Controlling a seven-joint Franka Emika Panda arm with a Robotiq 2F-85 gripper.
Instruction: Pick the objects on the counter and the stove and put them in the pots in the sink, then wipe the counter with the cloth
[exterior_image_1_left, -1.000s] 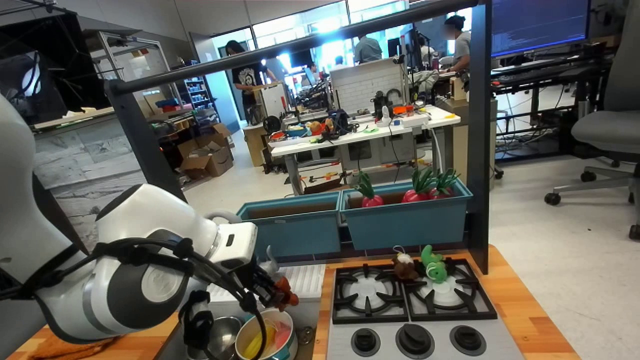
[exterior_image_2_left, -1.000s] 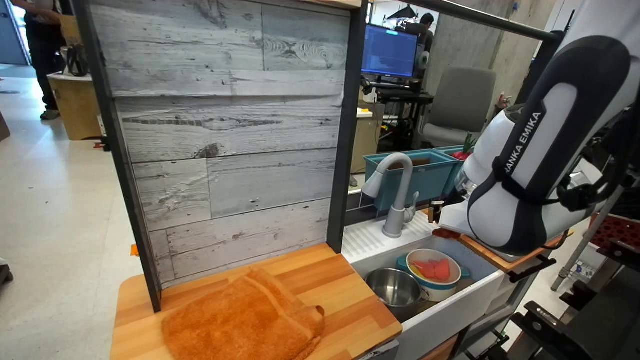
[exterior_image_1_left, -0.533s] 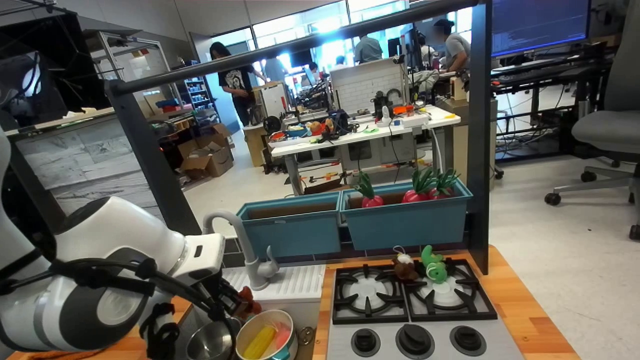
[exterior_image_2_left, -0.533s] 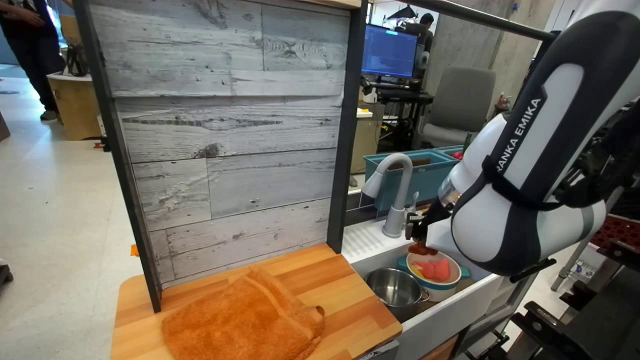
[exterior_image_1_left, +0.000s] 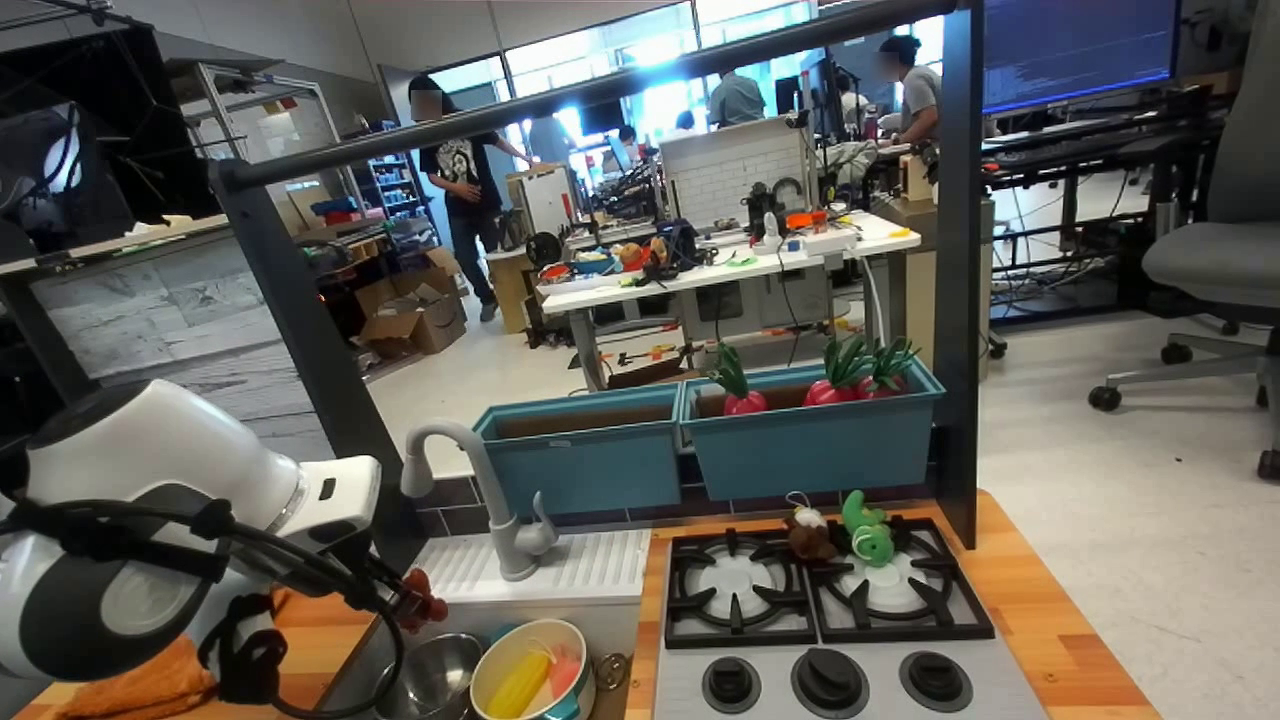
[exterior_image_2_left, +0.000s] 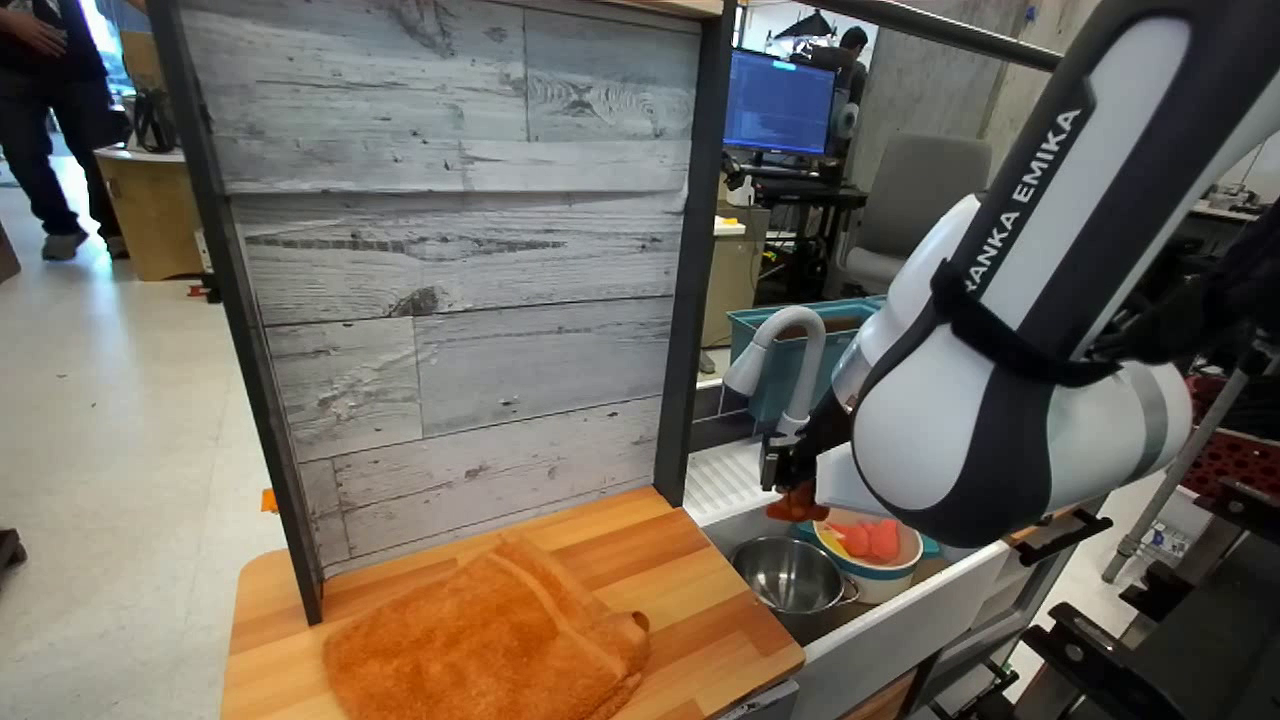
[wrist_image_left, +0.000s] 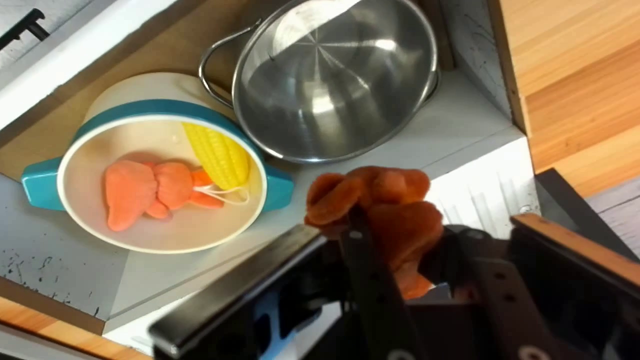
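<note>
nearly closed jaws pinch a rust-orange plush (wrist_image_left: 402, 222) above the sink (exterior_image_2_left: 900, 632). within it stand a steel pot (wrist_image_left: 327, 100) and a cream pot (wrist_image_left: 145, 137) holding toy corn (wrist_image_left: 217, 155). beside the sink, a green plush (exterior_image_1_left: 870, 535) lies on the stove (exterior_image_1_left: 776, 667).

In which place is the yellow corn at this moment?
In the wrist view, the yellow corn lies inside the cream pot, on its right side, beside the pink plush toy.

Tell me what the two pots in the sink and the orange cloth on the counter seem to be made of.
Silver pot: polished metal, probably stainless steel, given its mirror-like glints.
Cream-and-teal pot: smooth, evenly coloured, faintly glossy; perhaps enamel, though plastic is possible.
Orange cloth: matte fabric, likely terry or microfibre, from its fuzzy pile.
</note>
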